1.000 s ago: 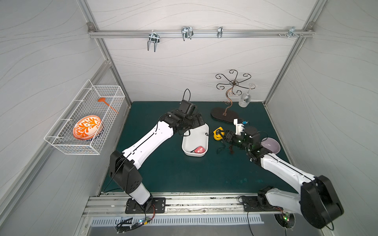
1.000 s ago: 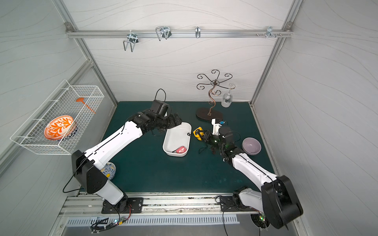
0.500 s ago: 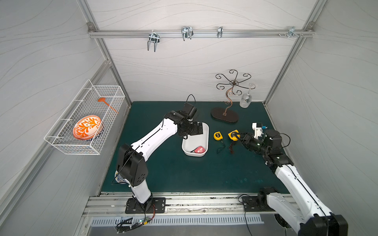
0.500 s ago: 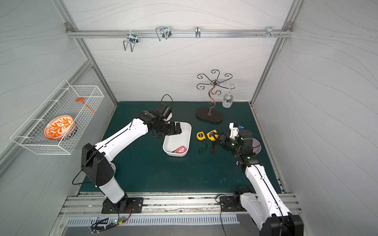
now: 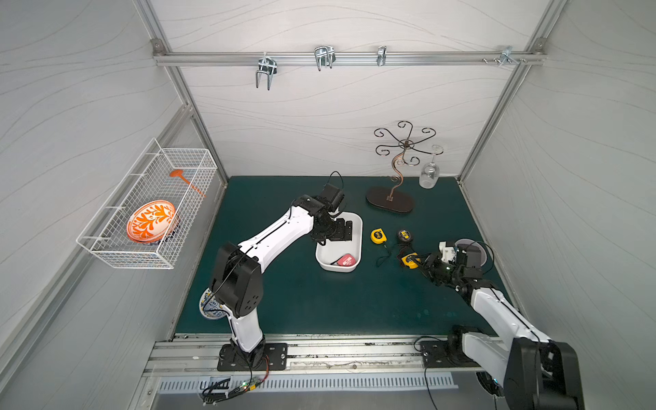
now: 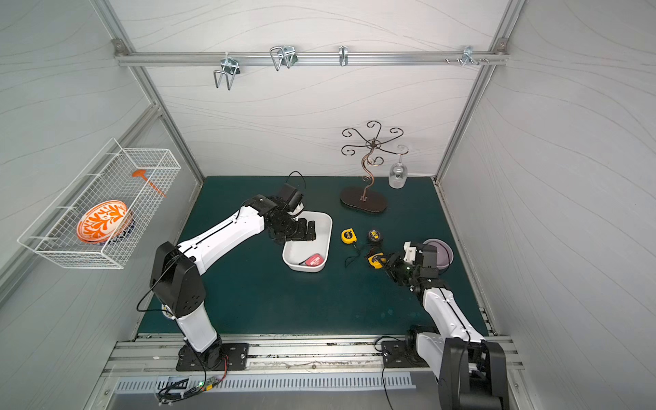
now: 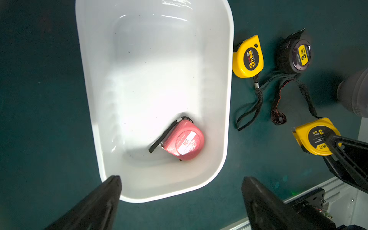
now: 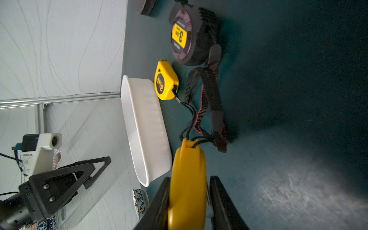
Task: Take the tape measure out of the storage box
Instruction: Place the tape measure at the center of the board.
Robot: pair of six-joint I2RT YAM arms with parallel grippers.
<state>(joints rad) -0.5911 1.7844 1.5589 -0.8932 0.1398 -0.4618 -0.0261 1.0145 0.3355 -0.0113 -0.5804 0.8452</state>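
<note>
We find the R gripper (image 5: 417, 263) closed on the yellow tape measure (image 5: 409, 260); its fingers (image 8: 223, 203) clamp the two flat faces, with the case edge-on to the R wrist cam. The unit is outside the storage box (image 5: 359, 232), to its right, over the green mat (image 5: 301, 301); we cannot tell whether it touches the mat. The L gripper (image 5: 343, 230) is spread wide and holds nothing; it hangs above the near half of the box; in the L wrist view its fingers (image 7: 95, 205) frame the near end wall. A pink tape measure (image 7: 184, 142) lies flat inside the box at the near-right corner, strap beside it. Right of the box, on the mat, lie a second yellow tape (image 5: 378, 236) and, just right of it, a black tape (image 5: 404, 234); both sit farther back than the gripped unit; their straps cross on the mat.
</note>
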